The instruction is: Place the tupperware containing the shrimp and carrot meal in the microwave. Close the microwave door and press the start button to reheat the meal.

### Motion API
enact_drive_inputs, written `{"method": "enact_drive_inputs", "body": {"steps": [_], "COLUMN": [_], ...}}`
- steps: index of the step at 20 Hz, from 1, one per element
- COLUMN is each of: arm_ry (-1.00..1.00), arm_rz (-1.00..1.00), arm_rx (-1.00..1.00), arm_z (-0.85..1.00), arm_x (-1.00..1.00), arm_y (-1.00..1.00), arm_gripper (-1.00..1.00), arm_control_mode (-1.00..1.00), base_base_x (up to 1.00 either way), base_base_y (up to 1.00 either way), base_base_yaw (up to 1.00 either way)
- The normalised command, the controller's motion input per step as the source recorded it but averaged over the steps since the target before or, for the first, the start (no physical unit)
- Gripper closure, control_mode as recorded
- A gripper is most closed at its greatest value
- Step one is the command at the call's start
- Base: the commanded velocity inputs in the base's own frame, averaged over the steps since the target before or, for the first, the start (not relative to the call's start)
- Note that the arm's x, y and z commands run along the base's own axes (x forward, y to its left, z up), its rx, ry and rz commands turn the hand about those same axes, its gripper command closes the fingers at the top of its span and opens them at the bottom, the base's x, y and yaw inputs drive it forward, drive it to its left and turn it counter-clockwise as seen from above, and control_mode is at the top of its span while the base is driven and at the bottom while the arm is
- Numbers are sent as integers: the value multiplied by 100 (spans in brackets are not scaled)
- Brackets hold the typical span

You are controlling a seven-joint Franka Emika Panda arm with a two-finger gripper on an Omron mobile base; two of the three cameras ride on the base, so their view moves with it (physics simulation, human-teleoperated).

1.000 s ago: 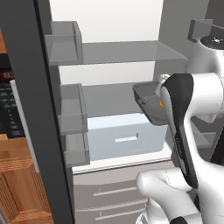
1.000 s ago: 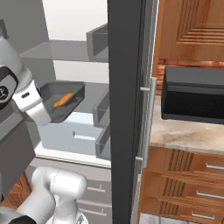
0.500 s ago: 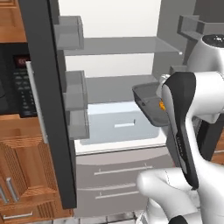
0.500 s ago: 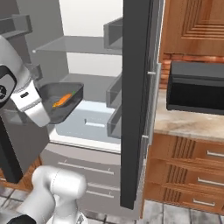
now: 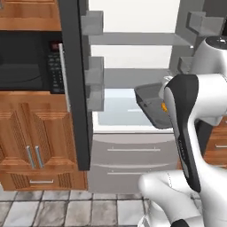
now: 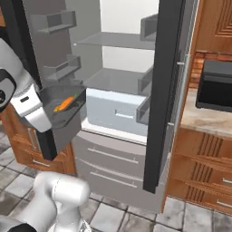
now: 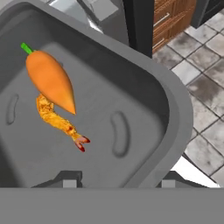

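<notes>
Wood cabinets (image 5: 26, 133) flanked an open grey fridge (image 5: 133, 71), whose dark left door (image 5: 75, 84) stood swung out toward the camera. Just left of that door, set into the cabinets, sat the microwave (image 5: 29, 62), its microwave door (image 5: 22, 66) standing open, with the keypad strip beside the fridge door's edge.

In front of the fridge, level with its pale drawer (image 6: 113, 111), the tupperware (image 6: 63, 108) hung in the air clear of every shelf, well apart from the microwave. The gripper (image 7: 116, 181) held it by the near rim, one finger tip inside the wall and one outside, so the jaws were clamped on the tub. Inside lay the shrimp and carrot meal (image 7: 52, 94): a carrot with a green stub, and a curled shrimp touching it on its lower side.

Right of the fridge, a second dark door (image 6: 165, 90) hung open, and beyond it a stone counter (image 6: 204, 120) carried a black box (image 6: 215, 86).
</notes>
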Motion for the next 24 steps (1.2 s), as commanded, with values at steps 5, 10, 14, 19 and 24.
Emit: {"method": "enact_drive_inputs", "body": {"steps": [5, 10, 14, 19, 24], "arm_ry": [0, 0, 0, 0, 0], "arm_rz": [0, 0, 0, 0, 0], "arm_rx": [0, 0, 0, 0, 0], "arm_z": [0, 0, 0, 0, 0], "arm_x": [0, 0, 0, 0, 0], "arm_y": [0, 0, 0, 0, 0], "arm_gripper": [100, 100, 100, 100, 100], "arm_control_mode": [100, 100, 100, 100, 100], "base_base_x": [-50, -15, 1, 25, 53], "base_base_y": [19, 47, 64, 82, 87], "base_base_yaw": [41, 39, 38, 32, 21]}}
